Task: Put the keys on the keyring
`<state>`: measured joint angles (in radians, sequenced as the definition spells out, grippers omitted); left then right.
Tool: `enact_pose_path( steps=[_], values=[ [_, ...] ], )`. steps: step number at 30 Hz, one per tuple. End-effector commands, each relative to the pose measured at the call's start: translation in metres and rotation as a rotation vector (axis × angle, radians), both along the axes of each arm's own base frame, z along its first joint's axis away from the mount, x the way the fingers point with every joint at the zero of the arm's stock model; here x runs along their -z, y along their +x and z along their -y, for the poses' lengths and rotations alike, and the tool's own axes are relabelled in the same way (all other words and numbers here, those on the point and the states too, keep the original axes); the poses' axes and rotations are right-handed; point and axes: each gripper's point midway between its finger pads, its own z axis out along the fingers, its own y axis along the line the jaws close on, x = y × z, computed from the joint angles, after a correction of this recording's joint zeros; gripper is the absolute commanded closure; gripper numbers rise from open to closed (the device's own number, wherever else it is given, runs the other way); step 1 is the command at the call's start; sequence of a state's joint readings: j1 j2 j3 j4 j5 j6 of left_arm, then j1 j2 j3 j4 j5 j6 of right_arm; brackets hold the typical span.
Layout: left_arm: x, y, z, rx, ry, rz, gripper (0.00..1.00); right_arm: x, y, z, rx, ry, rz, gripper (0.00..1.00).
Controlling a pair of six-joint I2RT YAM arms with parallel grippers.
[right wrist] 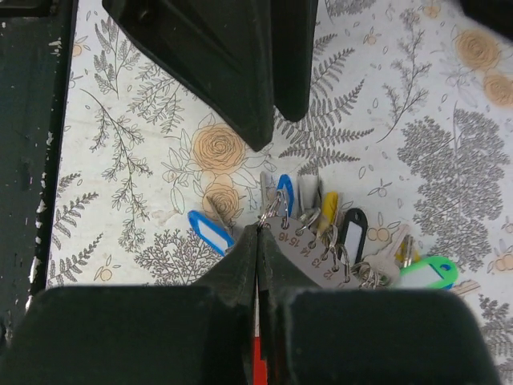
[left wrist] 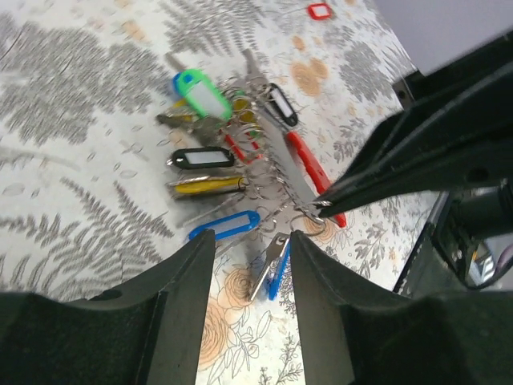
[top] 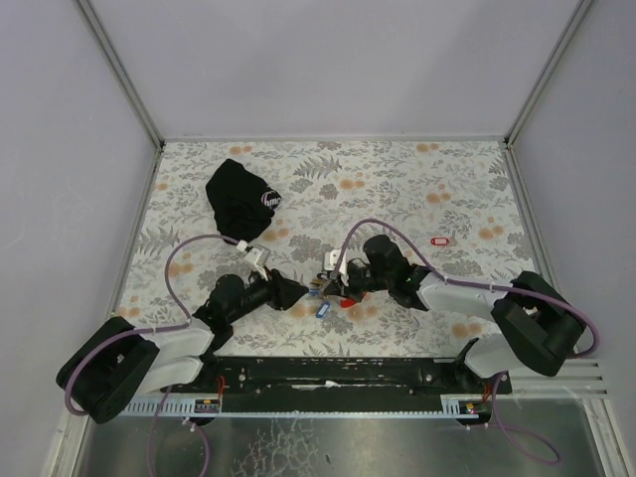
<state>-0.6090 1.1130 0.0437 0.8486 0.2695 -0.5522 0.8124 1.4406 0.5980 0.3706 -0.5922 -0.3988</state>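
You have the keys bunched on the flower-printed counter near its front edge, right between your two grippers. Your left gripper hangs low over the bunch with its jaws apart. In its wrist view a blue-tagged key lies in the gap between them and, as far as you can see, touches neither. Your right gripper has its jaws pressed together, and their tip meets the keyring, a small wire ring at the near end of the bunch. You cannot tell whether the wire is actually nipped between them. Fanned out beyond that ring are a green tag, a black tag, a yellow tag, a long blue tag and a red tag. They appear to hang by little rings from a grey metal strip stamped with numbers. A lone red tag lies well apart from the bunch, toward the right of the counter. A black cloth pouch with a white logo sits at the back left, behind your left arm.
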Motion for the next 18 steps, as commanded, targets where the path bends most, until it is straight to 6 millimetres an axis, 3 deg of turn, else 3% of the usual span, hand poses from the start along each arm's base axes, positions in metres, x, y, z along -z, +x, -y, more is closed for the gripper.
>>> enact_pose_path(
  steps=[1, 9, 15, 18],
  values=[
    [-0.048, -0.003, 0.022, 0.189, -0.017, 0.339, 0.59, -0.037, 0.006, -0.005, -0.065, 0.103, 0.096, 1.00],
    [-0.046, -0.012, 0.035, 0.373, 0.083, 0.496, 0.62, -0.057, 0.002, 0.001, -0.135, 0.135, 0.165, 1.00],
    [-0.061, -0.022, 0.042, 0.474, 0.074, 0.657, 0.65, -0.064, -0.001, 0.002, -0.177, 0.155, 0.187, 1.00],
    [-0.060, -0.008, 0.044, 0.434, 0.107, 0.658, 0.68, -0.068, -0.002, 0.002, -0.188, 0.164, 0.194, 1.00]
  ],
)
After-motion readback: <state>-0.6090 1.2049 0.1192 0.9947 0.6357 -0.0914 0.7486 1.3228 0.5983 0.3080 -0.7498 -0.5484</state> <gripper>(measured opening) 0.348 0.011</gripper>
